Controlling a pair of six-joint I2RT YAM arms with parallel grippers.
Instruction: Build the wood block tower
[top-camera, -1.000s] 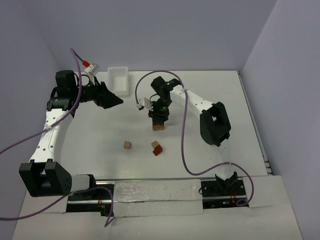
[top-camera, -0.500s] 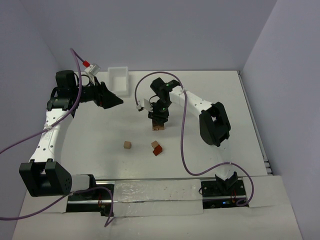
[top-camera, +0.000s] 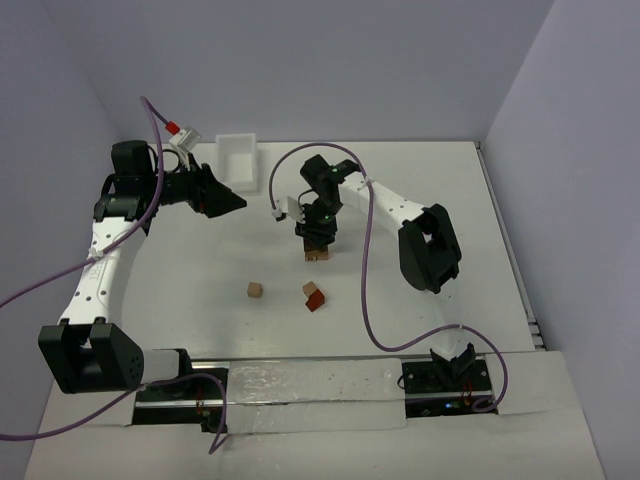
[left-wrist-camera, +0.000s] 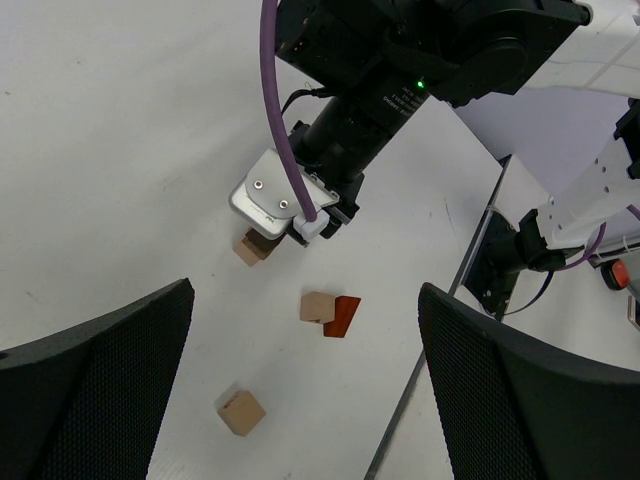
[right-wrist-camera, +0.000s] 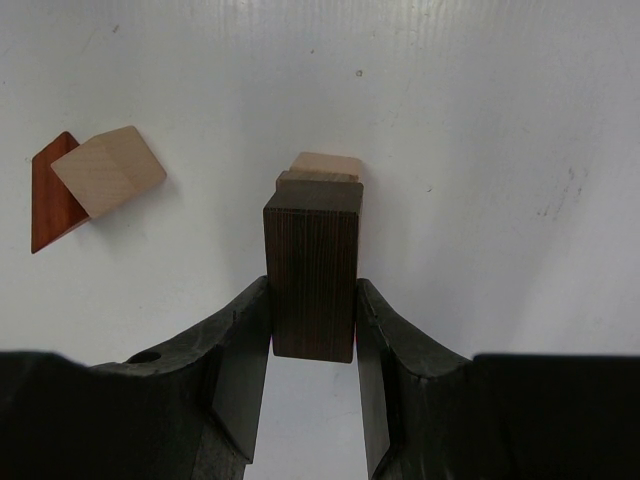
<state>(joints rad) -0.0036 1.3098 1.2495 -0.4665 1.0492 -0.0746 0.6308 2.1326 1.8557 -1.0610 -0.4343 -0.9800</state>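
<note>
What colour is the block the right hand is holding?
Dark brown, with fine grain lines. The block in the right hand shows best in the right wrist view.

Striped, matt wood grain on the dark block (right-wrist-camera: 312, 268); pale block (right-wrist-camera: 108, 172) at ten o'clock looks smooth; table (right-wrist-camera: 500, 100) matt white.

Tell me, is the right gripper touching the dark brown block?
Touching: right wrist view shows the right gripper clamping the dark brown block, fingers flat against its sides.

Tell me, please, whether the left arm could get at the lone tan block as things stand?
Probably yes: the left gripper is open, the lone tan block lies by itself, and the right gripper, shut on a dark block, is away at the tower.
</note>
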